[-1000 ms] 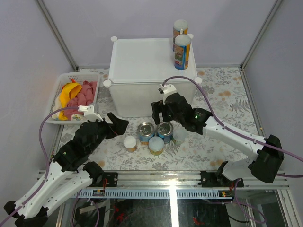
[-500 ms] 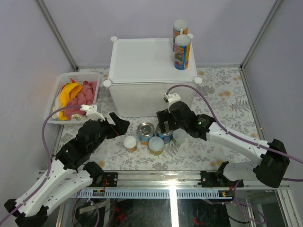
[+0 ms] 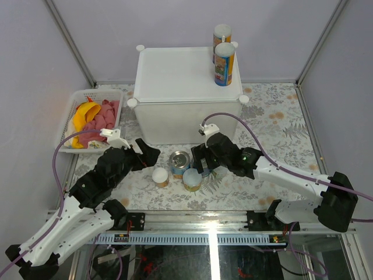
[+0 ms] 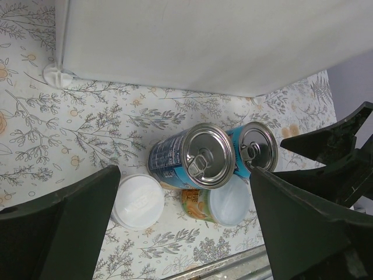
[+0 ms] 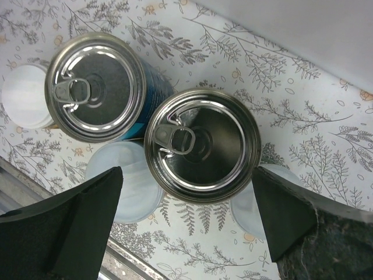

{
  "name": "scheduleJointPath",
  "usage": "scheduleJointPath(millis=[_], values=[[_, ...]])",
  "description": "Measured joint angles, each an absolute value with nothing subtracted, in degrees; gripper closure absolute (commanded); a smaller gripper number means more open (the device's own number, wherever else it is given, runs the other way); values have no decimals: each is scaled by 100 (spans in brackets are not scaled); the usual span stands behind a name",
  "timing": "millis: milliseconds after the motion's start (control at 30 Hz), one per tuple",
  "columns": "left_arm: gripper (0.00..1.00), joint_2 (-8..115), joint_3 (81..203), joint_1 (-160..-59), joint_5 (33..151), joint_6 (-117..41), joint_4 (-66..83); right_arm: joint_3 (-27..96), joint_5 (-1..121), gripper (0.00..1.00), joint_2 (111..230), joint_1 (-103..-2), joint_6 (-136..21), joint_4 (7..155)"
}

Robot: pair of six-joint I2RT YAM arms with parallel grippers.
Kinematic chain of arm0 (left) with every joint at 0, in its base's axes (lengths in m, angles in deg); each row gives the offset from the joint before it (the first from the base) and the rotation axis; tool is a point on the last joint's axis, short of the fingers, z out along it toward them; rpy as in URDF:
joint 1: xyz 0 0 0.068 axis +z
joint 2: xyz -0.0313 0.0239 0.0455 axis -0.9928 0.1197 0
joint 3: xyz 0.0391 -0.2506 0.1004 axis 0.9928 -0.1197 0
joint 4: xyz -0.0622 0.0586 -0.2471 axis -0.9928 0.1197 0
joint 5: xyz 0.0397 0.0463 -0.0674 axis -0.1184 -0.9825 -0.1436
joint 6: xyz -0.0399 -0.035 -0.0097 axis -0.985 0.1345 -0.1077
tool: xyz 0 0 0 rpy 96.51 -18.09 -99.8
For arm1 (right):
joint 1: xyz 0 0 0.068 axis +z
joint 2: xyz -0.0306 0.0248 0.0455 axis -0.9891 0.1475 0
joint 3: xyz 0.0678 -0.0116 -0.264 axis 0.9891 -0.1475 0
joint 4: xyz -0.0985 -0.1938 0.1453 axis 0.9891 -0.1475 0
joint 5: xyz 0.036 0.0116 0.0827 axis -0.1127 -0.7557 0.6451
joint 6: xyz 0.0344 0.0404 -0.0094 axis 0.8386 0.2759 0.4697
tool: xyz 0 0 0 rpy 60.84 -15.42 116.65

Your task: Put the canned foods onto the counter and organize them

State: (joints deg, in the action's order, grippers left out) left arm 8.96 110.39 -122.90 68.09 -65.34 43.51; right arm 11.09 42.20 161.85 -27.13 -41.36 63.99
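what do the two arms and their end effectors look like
The left arm and right arm match: white lower links and black upper segments. Each carries a looping purple cable and a small white bracket at the wrist. The left end effector and right end effector have black wedge-shaped fingers. No readable markings.

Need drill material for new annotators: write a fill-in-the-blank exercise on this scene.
1. ____ tall canisters stand at the far right corner of the white counter.
2. The right gripper has its fingers ____, flanking a steel pull-tab can.
3. The cloth in the mesh basket is ____.

Missing words: Two; open; pink.
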Motion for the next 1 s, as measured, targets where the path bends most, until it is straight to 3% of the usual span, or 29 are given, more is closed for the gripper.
scheduleJointPath(millis=[1000], values=[[5, 1090, 11042, -12290, 6802, -6267, 4368, 619, 3807, 0, 16443, -2643, -4468, 7667]])
